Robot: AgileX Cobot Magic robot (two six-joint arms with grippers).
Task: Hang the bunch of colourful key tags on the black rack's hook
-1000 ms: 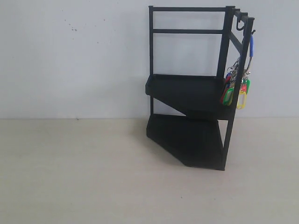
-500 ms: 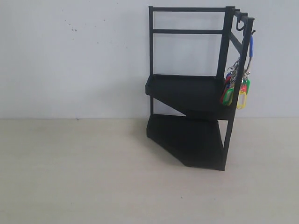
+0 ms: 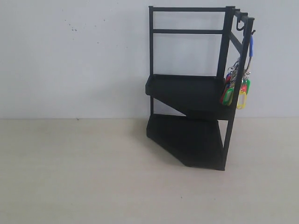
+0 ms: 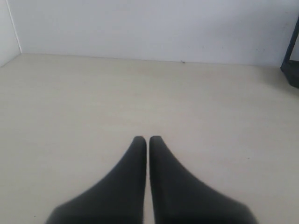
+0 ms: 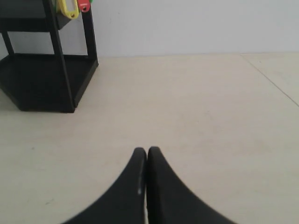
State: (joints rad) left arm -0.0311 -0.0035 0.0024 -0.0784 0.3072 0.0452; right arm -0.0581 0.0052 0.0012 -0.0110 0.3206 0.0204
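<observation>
The black rack (image 3: 187,93) stands against the wall right of the middle in the exterior view. The colourful key tag bunch (image 3: 236,91) hangs by its blue loop (image 3: 251,46) from the hook (image 3: 253,32) at the top of the front corner post, touching no gripper. Neither arm shows in the exterior view. My left gripper (image 4: 147,139) is shut and empty over bare table, far from the rack. My right gripper (image 5: 146,150) is shut and empty too, with the rack's base (image 5: 44,79) and the yellow and red tags (image 5: 70,6) well ahead of it.
A white wall (image 3: 74,56) runs behind the beige table (image 3: 93,177). A J-hook (image 3: 239,25) hangs under the rack's top side rail. The rack's corner (image 4: 292,60) shows at the edge of the left wrist view. A seam in the table (image 5: 273,77) runs beside the right gripper.
</observation>
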